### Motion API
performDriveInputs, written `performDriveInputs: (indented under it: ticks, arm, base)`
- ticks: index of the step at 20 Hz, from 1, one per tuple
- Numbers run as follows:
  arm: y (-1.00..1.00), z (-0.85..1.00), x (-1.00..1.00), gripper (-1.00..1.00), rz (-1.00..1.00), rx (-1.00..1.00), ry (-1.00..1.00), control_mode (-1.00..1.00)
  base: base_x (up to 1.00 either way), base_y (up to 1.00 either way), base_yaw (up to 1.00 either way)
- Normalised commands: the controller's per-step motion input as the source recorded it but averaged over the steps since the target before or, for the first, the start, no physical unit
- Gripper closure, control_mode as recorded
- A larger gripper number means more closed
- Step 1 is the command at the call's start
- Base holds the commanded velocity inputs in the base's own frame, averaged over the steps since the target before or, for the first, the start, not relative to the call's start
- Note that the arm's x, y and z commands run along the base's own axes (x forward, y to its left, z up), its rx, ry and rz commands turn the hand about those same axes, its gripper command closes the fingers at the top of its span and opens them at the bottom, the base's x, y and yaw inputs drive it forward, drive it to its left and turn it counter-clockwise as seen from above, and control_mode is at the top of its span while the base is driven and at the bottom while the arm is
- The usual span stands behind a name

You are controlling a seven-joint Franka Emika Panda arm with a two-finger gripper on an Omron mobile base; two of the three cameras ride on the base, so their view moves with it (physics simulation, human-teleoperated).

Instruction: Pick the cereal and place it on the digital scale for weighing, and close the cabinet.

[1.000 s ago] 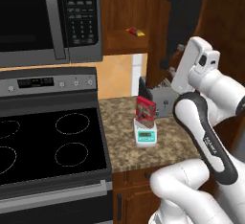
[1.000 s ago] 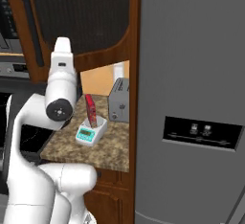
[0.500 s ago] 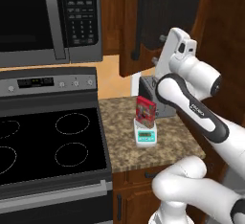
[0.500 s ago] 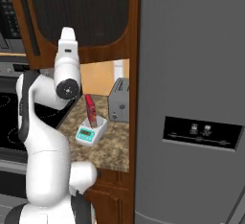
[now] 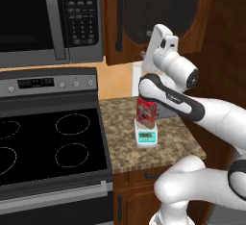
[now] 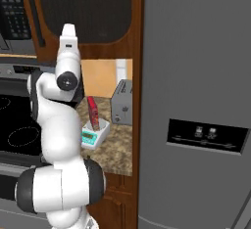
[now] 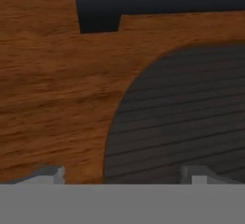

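On the granite counter, the cereal (image 5: 146,111) stands upright atop the digital scale (image 5: 146,136), so weighing is served. Against the cabinet (image 5: 158,7) door, the gripper (image 7: 123,173) is raised, fingers spread and empty, apparently for pushing it shut.

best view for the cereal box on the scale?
Left base view: the cereal stands upright on the digital scale, print side showing, though the arm covers its top edge. Right base view gives only its narrow red side. Hand view faces the cabinet door instead.
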Motion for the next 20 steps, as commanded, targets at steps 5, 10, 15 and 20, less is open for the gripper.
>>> performDriveInputs:
  ticks: [5, 10, 15, 20]
  arm:
    - [0.0, 0.0, 0.66, -1.0, -0.18, -0.02, 0.0, -1.0]
    - [0.0, 0.0, 0.68, -1.0, -0.16, 0.0, 0.0, -1.0]
    - [0.0, 0.0, 0.72, -1.0, -0.12, 0.0, 0.0, -1.0]
    - [-0.29, 0.02, 0.39, -1.0, -0.03, 0.01, 0.0, -1.0]
  base:
    - [0.0, 0.0, 0.0]
    - [0.0, 0.0, 0.0]
    - [0.0, 0.0, 0.0]
    - [0.0, 0.0, 0.0]
